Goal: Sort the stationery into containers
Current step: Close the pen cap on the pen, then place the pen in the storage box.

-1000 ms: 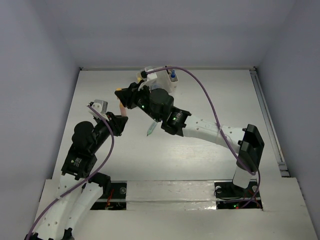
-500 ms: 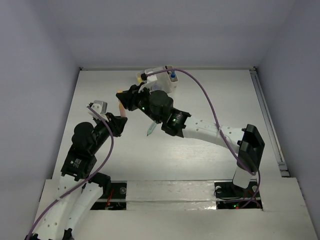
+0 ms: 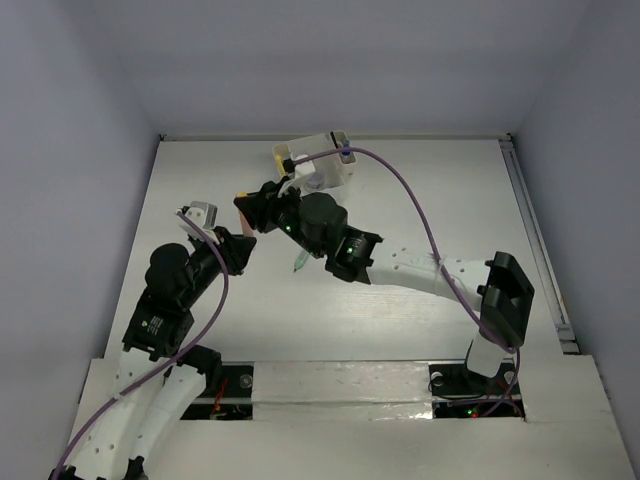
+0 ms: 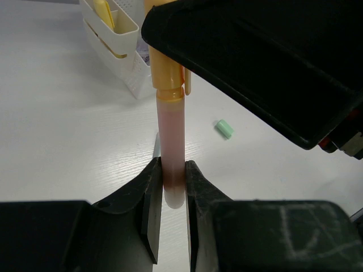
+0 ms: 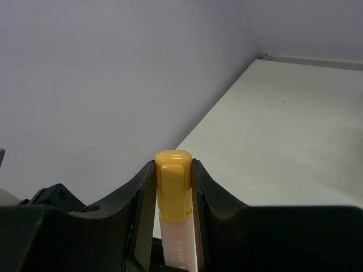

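Note:
A pink marker with an orange cap (image 4: 170,122) is held at both ends. My left gripper (image 4: 173,170) is shut on its rounded bottom end. My right gripper (image 5: 173,170) is shut on the orange cap (image 5: 171,190). In the top view the two grippers meet left of the table's centre, left gripper (image 3: 240,246) near, right gripper (image 3: 252,205) far. The cream-white organizer (image 3: 322,166) stands behind them at the back; it also shows in the left wrist view (image 4: 116,42) with a yellow item (image 4: 104,12) in one compartment.
A light green marker (image 3: 301,261) lies on the table under my right arm. A small green eraser block (image 4: 224,128) lies on the table right of the held marker. A blue cap (image 3: 344,154) shows at the organizer's right end.
My right gripper has drawn back from the organizer toward the left gripper, uncovering more of the organizer. The left gripper has stayed put with the marker.

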Robot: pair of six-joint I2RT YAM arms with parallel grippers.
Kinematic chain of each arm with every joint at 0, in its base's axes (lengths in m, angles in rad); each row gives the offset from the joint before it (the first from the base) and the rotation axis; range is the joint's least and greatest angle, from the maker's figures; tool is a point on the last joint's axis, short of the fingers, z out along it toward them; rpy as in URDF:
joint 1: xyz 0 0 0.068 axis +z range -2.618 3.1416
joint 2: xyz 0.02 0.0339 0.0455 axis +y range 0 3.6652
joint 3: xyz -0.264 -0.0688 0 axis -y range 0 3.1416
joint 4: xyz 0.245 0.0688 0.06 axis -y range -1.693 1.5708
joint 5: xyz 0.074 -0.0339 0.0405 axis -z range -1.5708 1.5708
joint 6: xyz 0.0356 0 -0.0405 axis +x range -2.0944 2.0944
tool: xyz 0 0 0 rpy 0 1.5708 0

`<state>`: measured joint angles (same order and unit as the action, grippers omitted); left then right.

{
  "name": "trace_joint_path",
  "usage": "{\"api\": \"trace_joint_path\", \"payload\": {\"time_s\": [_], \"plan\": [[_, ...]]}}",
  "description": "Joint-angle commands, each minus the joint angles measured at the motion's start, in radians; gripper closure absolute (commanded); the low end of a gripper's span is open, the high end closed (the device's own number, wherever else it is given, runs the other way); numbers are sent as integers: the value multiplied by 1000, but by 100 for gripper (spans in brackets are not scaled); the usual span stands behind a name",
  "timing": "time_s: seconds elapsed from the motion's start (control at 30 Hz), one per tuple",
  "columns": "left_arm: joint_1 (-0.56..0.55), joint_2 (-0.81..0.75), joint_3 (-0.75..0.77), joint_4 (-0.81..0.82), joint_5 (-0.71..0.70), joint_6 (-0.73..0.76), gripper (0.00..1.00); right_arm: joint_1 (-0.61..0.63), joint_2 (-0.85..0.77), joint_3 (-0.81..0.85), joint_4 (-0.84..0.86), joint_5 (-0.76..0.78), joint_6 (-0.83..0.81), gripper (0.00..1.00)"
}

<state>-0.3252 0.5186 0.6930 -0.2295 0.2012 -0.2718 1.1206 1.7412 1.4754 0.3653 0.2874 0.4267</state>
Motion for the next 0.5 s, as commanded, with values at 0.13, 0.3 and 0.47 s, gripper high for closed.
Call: {"api": "trace_joint_path", "payload": {"time_s": [0.13, 0.3, 0.47], "plan": [[3, -11, 0, 84, -22, -3, 100, 15, -58, -38, 24, -28, 24, 100], [3, -20, 2, 82, -31, -3, 100, 15, -66, -98, 37, -71, 73, 100], [3, -14, 3, 84, -34, -3, 100, 24, -55, -147, 24, -73, 93, 100]]}}
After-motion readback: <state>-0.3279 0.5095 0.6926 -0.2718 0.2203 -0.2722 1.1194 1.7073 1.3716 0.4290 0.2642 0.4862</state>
